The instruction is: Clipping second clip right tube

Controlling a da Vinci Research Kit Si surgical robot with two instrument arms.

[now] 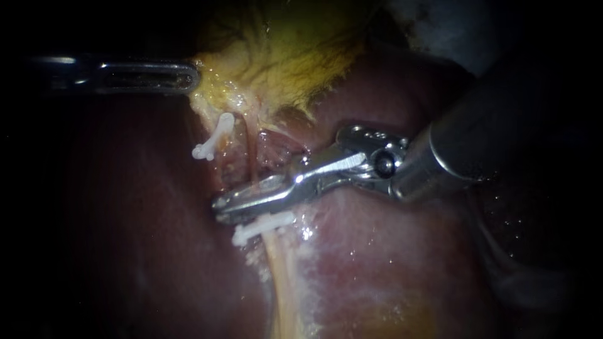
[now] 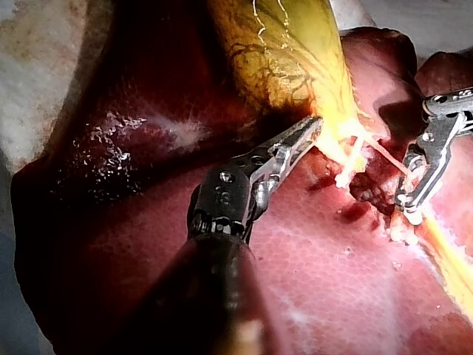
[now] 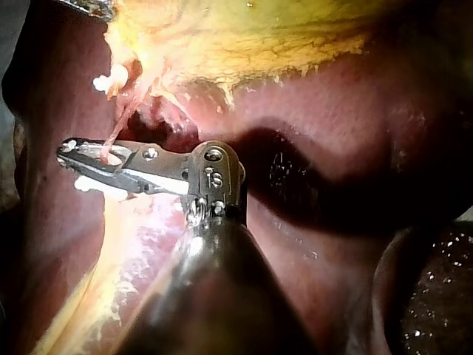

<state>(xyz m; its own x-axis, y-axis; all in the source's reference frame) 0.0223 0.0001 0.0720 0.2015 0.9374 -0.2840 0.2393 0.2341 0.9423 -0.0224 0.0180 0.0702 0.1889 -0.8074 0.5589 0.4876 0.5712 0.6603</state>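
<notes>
Place: right tube (image 1: 281,276) runs down from gallbladder (image 1: 282,56), clip (image 1: 260,227) on it.
Right instrument (image 1: 226,207): clamped across right tube, just above clip.
Left instrument (image 1: 187,76): clenched on gallbladder.
Handling: likely soft, slick, easily torn; grip squarely beside clip.

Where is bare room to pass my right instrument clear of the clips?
Free: bare liver right of the tube, below the right instrument; also liver left of both clips. Crowded: between upper clip and lower clip.

The endoscope sits close above the liver (image 1: 389,263). Wrist cameras look forward along the left instrument (image 2: 314,127) and right instrument (image 3: 72,156), near their tips. All three views share the lower end of the gallbladder (image 1: 295,56).
</notes>
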